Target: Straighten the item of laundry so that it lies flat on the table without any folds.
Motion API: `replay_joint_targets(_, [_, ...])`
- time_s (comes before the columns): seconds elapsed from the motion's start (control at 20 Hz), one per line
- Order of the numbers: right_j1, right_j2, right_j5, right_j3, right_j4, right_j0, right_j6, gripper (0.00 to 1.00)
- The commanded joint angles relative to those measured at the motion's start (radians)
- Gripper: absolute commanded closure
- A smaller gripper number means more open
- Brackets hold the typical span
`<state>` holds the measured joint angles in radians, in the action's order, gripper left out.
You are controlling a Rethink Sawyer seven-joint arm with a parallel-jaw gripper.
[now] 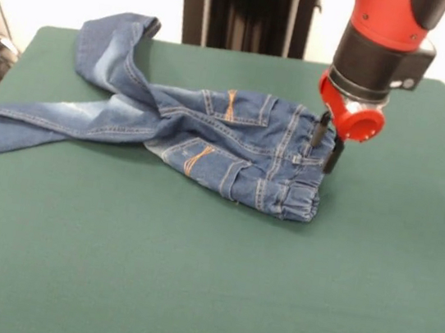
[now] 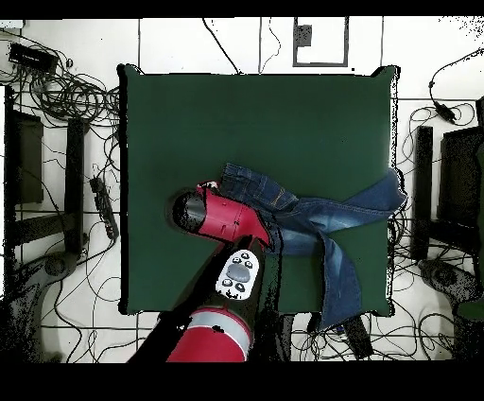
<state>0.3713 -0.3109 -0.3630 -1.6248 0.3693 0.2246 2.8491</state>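
Observation:
The small blue denim jeans (image 1: 227, 134) lie crumpled on the green table (image 1: 190, 278), waistband to the right in the front view. One leg runs left over the table's edge and the other bends up toward the far left corner. My gripper (image 1: 326, 145) is above the waistband's right end, its two black fingers (image 1: 319, 134) wide open. In the overhead view the red arm (image 2: 222, 216) hides the gripper, and the jeans (image 2: 312, 213) spread right and down from it across the table (image 2: 265, 123).
The robot's black pedestal (image 1: 245, 8) stands behind the far edge. Loose cables (image 2: 76, 95) and dark stands (image 2: 38, 161) lie on the floor around the table. One trouser leg (image 2: 337, 288) hangs past the table's edge next to the robot's base.

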Motion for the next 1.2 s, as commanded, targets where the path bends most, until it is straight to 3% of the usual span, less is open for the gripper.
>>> replay_joint_targets(0.05, [-0.125,0.063,0.100,-0.001,0.077,0.050,0.217,0.00])
replay_joint_targets(0.4, [-0.198,-0.022,0.078,0.090,0.145,0.088,0.244,0.00])
replay_joint_targets(0.8, [-0.260,-0.065,0.008,0.195,0.182,0.059,0.208,0.00])
replay_joint_targets(0.85, [-0.270,-0.091,-0.004,0.208,0.181,0.067,0.209,1.00])
replay_joint_targets(1.05, [-0.274,-0.135,-0.054,0.236,0.181,0.080,0.226,1.00])
replay_joint_targets(1.2, [-0.179,-0.153,-0.175,0.220,0.172,0.079,0.228,1.00])
